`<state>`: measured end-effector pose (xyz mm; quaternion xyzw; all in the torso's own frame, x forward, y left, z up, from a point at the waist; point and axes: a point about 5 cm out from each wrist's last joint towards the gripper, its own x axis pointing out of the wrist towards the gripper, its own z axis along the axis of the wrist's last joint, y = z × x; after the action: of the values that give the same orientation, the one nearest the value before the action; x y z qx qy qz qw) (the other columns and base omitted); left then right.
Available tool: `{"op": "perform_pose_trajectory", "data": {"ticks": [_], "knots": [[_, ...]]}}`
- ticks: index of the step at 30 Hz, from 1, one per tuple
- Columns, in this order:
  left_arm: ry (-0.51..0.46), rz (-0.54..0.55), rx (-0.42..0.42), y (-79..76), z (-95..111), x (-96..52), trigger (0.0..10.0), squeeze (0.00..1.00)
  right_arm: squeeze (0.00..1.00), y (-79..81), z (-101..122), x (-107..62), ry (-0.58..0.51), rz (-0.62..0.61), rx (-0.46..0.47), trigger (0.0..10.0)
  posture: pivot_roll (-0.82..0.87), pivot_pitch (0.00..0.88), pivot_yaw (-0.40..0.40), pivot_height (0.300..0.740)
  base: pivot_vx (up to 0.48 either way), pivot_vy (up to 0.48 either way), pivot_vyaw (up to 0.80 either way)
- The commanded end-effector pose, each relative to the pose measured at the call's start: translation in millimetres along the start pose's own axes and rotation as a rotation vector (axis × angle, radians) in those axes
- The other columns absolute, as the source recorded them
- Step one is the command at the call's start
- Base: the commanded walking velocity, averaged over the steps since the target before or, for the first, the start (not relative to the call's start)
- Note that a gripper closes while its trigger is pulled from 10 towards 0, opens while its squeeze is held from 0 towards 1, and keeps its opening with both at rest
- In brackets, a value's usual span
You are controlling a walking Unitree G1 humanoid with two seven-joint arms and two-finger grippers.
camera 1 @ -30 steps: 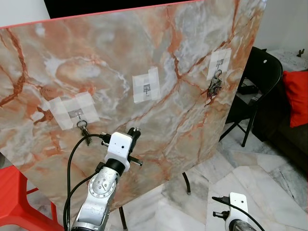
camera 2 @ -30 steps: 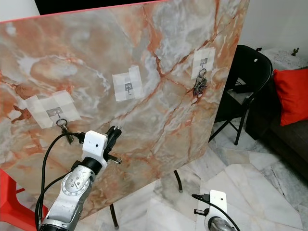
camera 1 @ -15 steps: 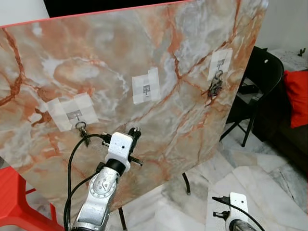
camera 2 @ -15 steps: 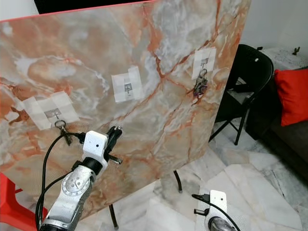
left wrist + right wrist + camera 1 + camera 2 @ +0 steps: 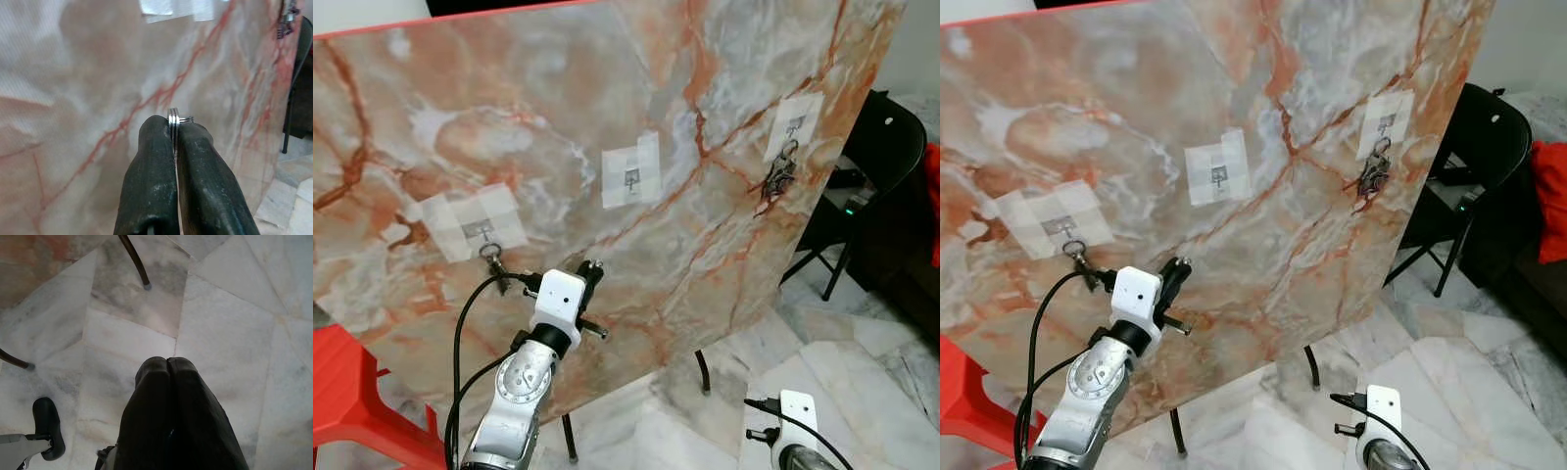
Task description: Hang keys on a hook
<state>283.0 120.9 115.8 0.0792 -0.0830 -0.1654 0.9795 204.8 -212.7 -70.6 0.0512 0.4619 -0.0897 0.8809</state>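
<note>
Left gripper [image 5: 175, 128] clamps a key ring [image 5: 178, 117] in front of the marble board [image 5: 724, 117].

The ring stands edge-on, pinched between the two fingertips [image 5: 155, 134], its rim poking out past them toward the board; the rest, and any keys on it, is hidden by the fingers. The empty middle hook [image 5: 631, 177] lies at about 1 o'clock from the gripper. The right gripper [image 5: 168, 363] hangs clenched above the floor [image 5: 234, 308].
</note>
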Motion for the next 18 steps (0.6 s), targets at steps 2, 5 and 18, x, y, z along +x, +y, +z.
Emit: {"op": "perform_pose_trajectory", "data": {"ticks": [2,5,18], "knots": [[-0.018,-0.013,-0.012,-2.4,3.9,-0.8,10.0,0.00,0.00,-2.7,-3.3,-0.4,0.013,-0.007,-0.002,10.0,0.04,0.000,-0.034,0.736,0.000,0.000,0.00],[-0.016,-0.021,-0.011,-3.4,3.8,-1.1,10.0,0.00,0.00,-2.6,-3.4,-0.4,0.013,-0.007,-0.001,10.0,0.04,0.000,-0.034,0.736,0.000,0.000,0.00],[-0.018,-0.024,0.005,-3.5,4.5,0.0,10.0,0.00,0.00,-2.1,-3.4,-0.4,0.013,-0.007,0.001,10.0,0.04,0.000,-0.033,0.736,0.000,-0.266,0.00]]}}
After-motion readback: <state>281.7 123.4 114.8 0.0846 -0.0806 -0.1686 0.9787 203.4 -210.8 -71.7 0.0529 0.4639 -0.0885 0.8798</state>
